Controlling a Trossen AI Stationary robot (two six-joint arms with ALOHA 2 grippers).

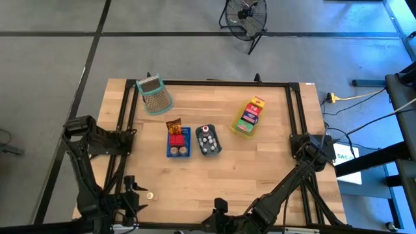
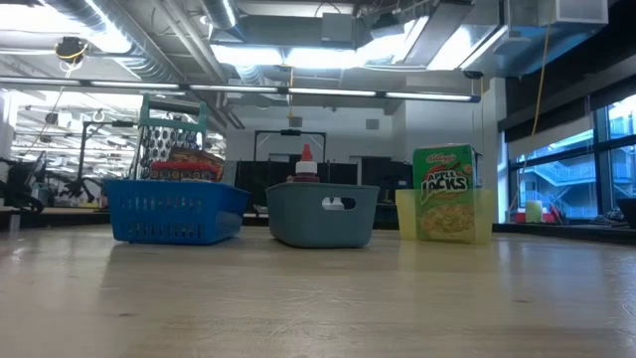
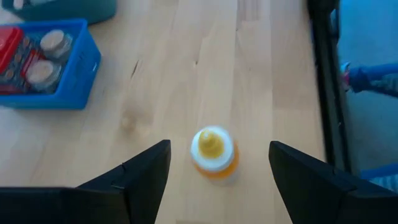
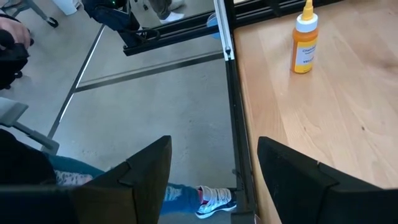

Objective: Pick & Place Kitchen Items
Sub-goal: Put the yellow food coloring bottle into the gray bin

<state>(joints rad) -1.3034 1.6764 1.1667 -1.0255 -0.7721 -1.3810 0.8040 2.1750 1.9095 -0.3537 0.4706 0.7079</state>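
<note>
We are hovering our left gripper, fingers apart, above the small orange bottle standing loose near the table's front-left edge. Blue tray, grey tray and yellow tray are already holding items. Our right gripper is waiting, fingers apart.

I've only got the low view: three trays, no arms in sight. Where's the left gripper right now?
Observer: The left gripper hovers over a small orange bottle, fingers open on either side of it.
Operator: Where is that bottle on the table?
Observer: It stands alone near the left arm's corner, well apart from the blue tray.
Operator: And the right gripper?
Observer: The right gripper is open and empty at the table's edge, with floor showing between its fingers.
</note>
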